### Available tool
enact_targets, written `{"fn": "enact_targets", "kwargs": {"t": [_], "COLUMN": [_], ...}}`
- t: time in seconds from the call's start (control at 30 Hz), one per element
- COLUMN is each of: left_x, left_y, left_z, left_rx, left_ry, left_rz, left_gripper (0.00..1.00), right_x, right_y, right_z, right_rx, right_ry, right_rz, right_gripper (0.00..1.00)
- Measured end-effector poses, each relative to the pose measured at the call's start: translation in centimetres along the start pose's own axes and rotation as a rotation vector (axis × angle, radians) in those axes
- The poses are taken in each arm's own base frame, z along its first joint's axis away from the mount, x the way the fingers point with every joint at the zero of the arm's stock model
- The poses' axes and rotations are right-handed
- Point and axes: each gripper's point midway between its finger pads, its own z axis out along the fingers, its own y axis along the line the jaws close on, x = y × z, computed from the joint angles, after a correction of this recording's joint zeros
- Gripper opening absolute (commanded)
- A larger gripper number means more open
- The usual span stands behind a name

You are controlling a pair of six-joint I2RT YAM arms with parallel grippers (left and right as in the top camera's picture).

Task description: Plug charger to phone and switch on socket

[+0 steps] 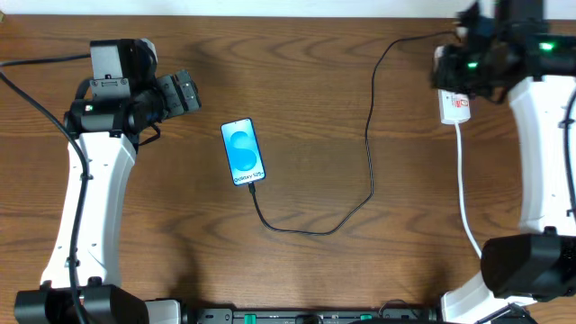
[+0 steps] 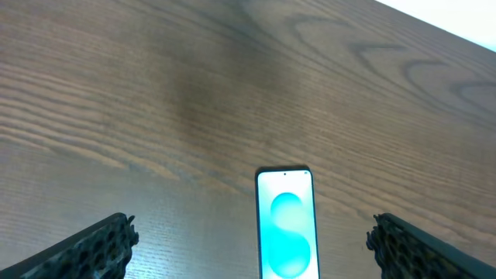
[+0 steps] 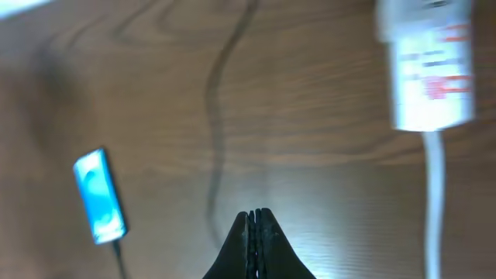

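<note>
The phone (image 1: 243, 151) lies flat on the table left of centre, its blue-and-cyan screen lit. The thin black charger cable (image 1: 370, 144) runs from the phone's near end, loops right and goes up toward the socket. The white socket (image 1: 454, 106) with red markings lies at the far right, partly under my right arm. My left gripper (image 1: 184, 93) is open and empty, left of and beyond the phone; the phone (image 2: 286, 225) shows between its fingers. My right gripper (image 3: 254, 221) is shut and empty above the table, near the socket (image 3: 430, 66); the phone (image 3: 99, 195) and cable (image 3: 219, 93) lie to its left.
The socket's thick white cord (image 1: 464, 193) runs down the right side toward the front edge. The right arm's base (image 1: 526, 261) and the left arm's base (image 1: 63, 301) stand at the front corners.
</note>
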Motion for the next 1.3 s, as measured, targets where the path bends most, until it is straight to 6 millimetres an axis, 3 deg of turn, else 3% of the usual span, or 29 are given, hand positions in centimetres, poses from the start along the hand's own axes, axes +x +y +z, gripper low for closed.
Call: {"fn": "enact_targets", "kwargs": {"t": [0.17, 0.43, 0.6, 0.83, 1.07, 1.3], "left_x": [0.0, 0.0, 0.1, 0.1, 0.1, 0.1], "left_y": [0.0, 0.0, 0.0, 0.0, 0.0, 0.0], "left_z": [0.0, 0.0, 0.0, 0.0, 0.0, 0.0], "left_rx": [-0.001, -0.001, -0.001, -0.001, -0.001, -0.001], "left_ry": [0.002, 0.002, 0.002, 0.002, 0.003, 0.003], "left_rz": [0.0, 0.0, 0.0, 0.0, 0.0, 0.0], "left_gripper": [0.99, 0.99, 0.99, 0.99, 0.99, 0.99], "right_x": [-1.2, -0.7, -0.5, -1.4, -3.5, -4.0], "right_y": [-5.0, -12.6, -16.0, -18.8, -19.4, -20.3], "right_z": [2.0, 10.3, 14.0, 17.2, 18.6, 20.9], "right_rx": [0.055, 0.06, 0.028, 0.003, -0.009, -0.014], "right_ry": [0.005, 0.116, 0.123, 0.071, -0.019, -0.053], "right_rz": [0.092, 0.233, 0.29, 0.294, 0.277, 0.299], "right_gripper": [0.01, 0.01, 0.01, 0.01, 0.01, 0.01]}}
